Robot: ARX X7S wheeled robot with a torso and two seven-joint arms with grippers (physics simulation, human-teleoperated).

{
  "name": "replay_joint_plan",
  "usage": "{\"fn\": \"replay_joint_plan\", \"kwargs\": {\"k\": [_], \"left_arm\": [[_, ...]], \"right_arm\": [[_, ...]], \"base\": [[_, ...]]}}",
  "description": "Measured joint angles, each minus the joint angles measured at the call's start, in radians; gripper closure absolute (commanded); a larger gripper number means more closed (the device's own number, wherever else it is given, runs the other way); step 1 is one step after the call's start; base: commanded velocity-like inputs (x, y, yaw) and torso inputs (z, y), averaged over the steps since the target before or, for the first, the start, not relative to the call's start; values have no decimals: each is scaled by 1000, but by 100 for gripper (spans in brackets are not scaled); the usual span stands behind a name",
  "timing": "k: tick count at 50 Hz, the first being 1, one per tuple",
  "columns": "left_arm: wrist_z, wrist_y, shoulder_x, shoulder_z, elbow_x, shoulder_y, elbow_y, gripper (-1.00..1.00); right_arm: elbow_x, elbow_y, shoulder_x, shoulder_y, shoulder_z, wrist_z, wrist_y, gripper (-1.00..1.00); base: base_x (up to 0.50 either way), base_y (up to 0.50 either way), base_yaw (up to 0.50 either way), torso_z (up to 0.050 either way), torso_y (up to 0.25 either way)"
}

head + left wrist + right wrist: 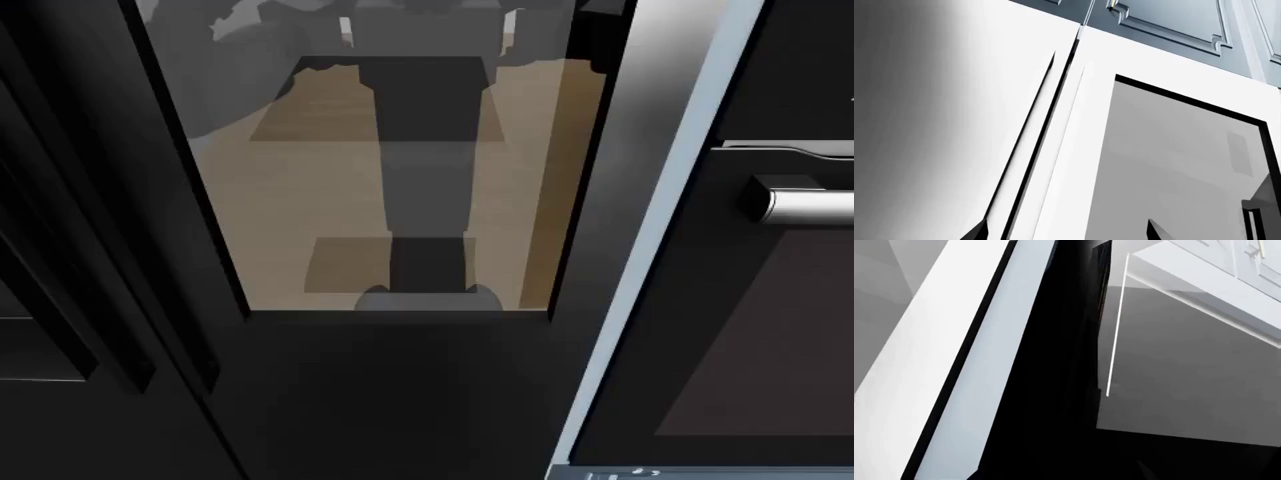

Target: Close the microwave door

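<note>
In the left wrist view a tall white fridge-like appliance fills the frame at close range. Its door [1081, 165] has a black-framed grey window [1174, 165]. A black seam [1037, 150] runs between the door's edge and the white panel beside it; how far the microwave door stands ajar I cannot tell. My left gripper [1066, 232] is open, its two dark fingertips [977, 232] spread wide just in front of the door, nothing between them. My right gripper [1057, 472] shows only faint tips against a black gap and looks open and empty. In the head view the microwave is out of view.
Blue-grey upper cabinets [1174, 25] with moulded panels sit above the fridge-like appliance. The head view is pressed close to a glossy dark panel [400, 200] that mirrors my torso. An oven with a steel handle [801, 200] stands at the right. White and grey panels [941, 355] flank the right gripper.
</note>
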Motion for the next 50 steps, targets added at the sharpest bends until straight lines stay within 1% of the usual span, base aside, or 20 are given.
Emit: {"fn": "replay_joint_plan", "kwargs": {"k": [35,50], "left_arm": [[3,16,-10,13,4,3,4,-100],[9,21,-11,16,12,8,3,-100]], "right_arm": [[2,63,37,-41,37,-11,-32,-100],[5,102,47,-23,51,-22,-33,-100]], "base": [[0,0,0,0,0],[0,0,0,0,0]]}}
